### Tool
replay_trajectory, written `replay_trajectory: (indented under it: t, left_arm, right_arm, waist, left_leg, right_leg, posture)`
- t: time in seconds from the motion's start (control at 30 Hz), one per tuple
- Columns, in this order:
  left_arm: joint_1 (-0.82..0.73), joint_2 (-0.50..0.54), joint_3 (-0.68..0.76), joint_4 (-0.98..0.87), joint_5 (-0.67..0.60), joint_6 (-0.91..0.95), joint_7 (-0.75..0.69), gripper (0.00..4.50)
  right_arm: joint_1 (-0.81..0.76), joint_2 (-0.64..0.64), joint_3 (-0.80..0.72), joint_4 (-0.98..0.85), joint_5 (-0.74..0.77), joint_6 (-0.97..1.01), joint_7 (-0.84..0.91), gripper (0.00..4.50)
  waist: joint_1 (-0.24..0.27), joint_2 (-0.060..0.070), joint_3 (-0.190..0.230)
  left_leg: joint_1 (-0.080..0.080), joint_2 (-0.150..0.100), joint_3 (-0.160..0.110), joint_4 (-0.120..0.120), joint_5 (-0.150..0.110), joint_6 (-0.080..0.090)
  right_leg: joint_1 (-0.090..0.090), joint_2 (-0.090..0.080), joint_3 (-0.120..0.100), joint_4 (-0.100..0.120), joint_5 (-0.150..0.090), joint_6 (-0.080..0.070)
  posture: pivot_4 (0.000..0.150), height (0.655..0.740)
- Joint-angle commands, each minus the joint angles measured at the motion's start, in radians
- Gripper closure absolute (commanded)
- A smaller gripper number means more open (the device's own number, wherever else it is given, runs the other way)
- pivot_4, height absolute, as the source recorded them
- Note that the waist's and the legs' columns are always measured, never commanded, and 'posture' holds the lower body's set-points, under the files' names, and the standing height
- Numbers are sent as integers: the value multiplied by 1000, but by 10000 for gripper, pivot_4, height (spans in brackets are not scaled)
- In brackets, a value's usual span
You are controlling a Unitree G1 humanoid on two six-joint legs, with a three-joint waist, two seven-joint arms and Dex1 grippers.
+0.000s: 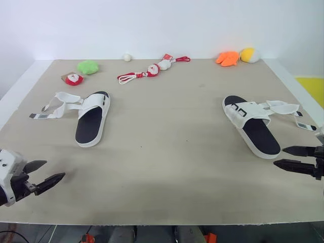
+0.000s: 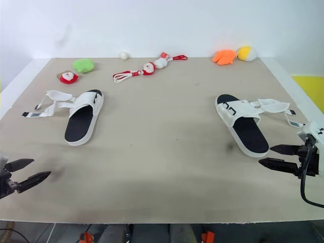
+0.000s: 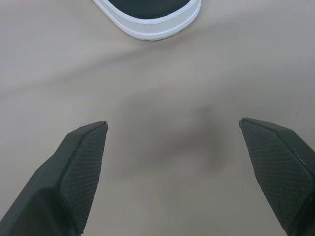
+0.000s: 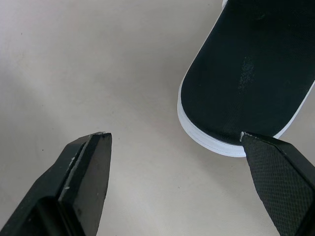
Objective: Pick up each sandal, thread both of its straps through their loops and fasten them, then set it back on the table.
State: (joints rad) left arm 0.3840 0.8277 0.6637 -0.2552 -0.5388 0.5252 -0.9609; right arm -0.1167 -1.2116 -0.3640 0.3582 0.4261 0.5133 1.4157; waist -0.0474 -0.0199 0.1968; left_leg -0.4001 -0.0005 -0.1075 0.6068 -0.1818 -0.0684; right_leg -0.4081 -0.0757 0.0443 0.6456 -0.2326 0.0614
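Sandals: I am counting two, both white with black footbeds, lying flat and well apart on the table (image 1: 167, 167). I am also counting two grippers and six small toys along the far edge: a green plush (image 1: 88, 67), a red-and-white plush (image 1: 74, 79), a white ball (image 1: 127, 57), a red-and-white rope toy (image 1: 152, 70), an orange plush (image 1: 228, 58) and a yellow plush (image 1: 249, 54).

The right edge of the left eye view is cutting off the right arm behind its fingers. Each wrist view is showing just the rounded near end of its own sandal. The small tags at the strap ends are too small for me to read.

The left sandal (image 1: 91, 121) is lying on the left side, long axis running near to far, band end far, its loose straps (image 1: 58, 104) trailing out to the left. The right sandal (image 1: 251, 125) is lying on the right side, long axis running from far-left to near-right, band end far, its straps (image 1: 283, 107) splaying out to the right.

The left gripper (image 1: 54, 169) is hovering near the near-left corner, fingers (image 3: 74, 172) spread wide and gripping nothing. The right gripper (image 1: 279, 156) is hovering just beside the right sandal's near end, fingers (image 4: 280, 172) likewise parted and empty.
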Motion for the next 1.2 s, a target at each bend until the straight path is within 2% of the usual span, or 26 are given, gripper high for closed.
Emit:
replay_trajectory:
  t: [0.03, 0.77, 0.97, 1.07, 1.2]
  left_arm:
    - [-5, 7, 13, -7, -12, 4, -1, 677]
    - [-27, 22, 6, 5, -13, 25, -12, 677]
    - [-62, 22, -39, -19, -25, 37, -4, 677]
    - [-231, 6, -145, -76, -110, 101, 22, 677]
    - [-517, -58, -338, -85, -142, 152, 68, 677]
  right_arm:
    - [-22, -11, -11, 17, 2, -18, 12, 0]
    - [-73, -1, 11, 69, 0, -33, 8, 0]
    - [-117, 28, -23, 35, 39, -2, -25, 0]
    - [-172, 77, -43, -21, 68, 9, -104, 0]
    - [-227, 165, -61, -108, 17, -118, -270, 0]
  waist:
    - [0, 0, 0]
    - [0, 0, 0]
    - [0, 0, 0]
    - [2, 0, 0]
    - [3, 0, 0]
  left_leg:
    - [0, 0, 0, 0, 0, 0]
    - [0, 0, 1, 1, 0, 0]
    - [1, 0, 1, 2, 0, 0]
    - [1, 0, 1, 3, 0, 0]
    - [-4, 1, 1, 10, 3, 5]
  right_leg:
    - [0, 0, 0, 0, 0, 0]
    - [0, 0, 1, 0, 1, 0]
    - [1, 0, 2, 1, 1, 1]
    - [1, 1, 2, 1, 2, 2]
    - [3, 2, 2, 1, 7, 9]
  posture:
    - [1500, 7400]
    - [1500, 7400]
    - [1500, 7400]
    - [1500, 7400]
    - [1500, 7400]
